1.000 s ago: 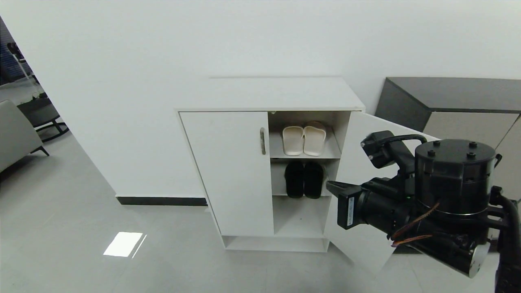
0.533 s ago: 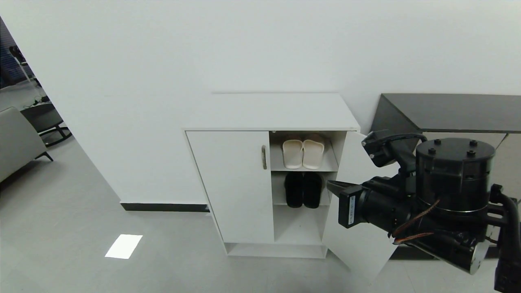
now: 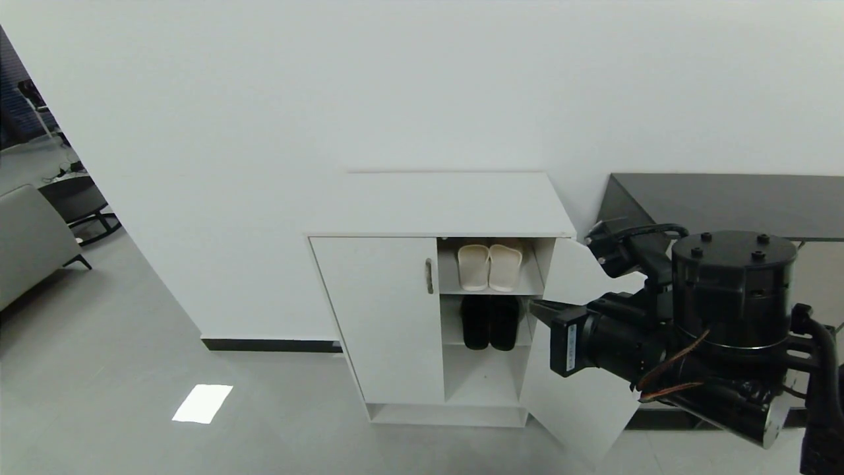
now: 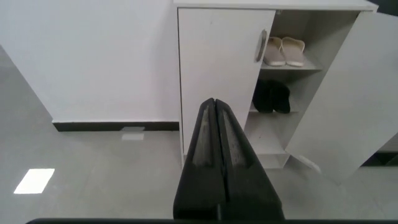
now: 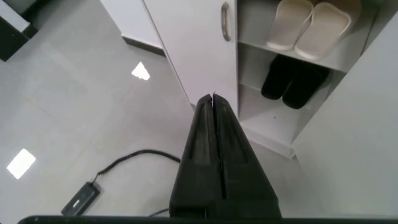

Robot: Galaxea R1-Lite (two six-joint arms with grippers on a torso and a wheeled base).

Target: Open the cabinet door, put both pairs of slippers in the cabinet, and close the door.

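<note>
Inside, the white slippers (image 3: 489, 267) lie side by side on the top shelf of the cabinet (image 3: 455, 204), toes toward the back. The black slippers (image 3: 489, 322) sit as a pair on the shelf just below them. The bottom compartment (image 3: 484, 376) lies under both pairs. The right-hand door (image 3: 577, 409) stands swung wide open, its inner face turned toward the opening. The left-hand door (image 3: 382, 316) is closed, with a slim upright handle (image 3: 429, 276) near its inner edge.

The right gripper (image 5: 213, 98) has its fingers pressed together with nothing between them. In the head view it sits in front of the open door at about the height of the black pair, apart from both pairs; whether it touches the door cannot be told. The left gripper (image 4: 214, 102) also has its fingers closed flat against each other, holding nothing, and points toward the closed door from well back.

The cabinet stands against a plain white wall (image 3: 330, 99) with a dark baseboard (image 3: 270, 345) along its foot. A dark table (image 3: 725, 198) stands just beside the cabinet on the robot's right. A bright patch of light (image 3: 202, 402) lies on the grey floor (image 3: 132, 330), and a black cable (image 5: 124, 162) trails across the tiles. A grey sofa (image 3: 26, 237) and a dark chair (image 3: 79, 201) stand far off on the robot's left.
</note>
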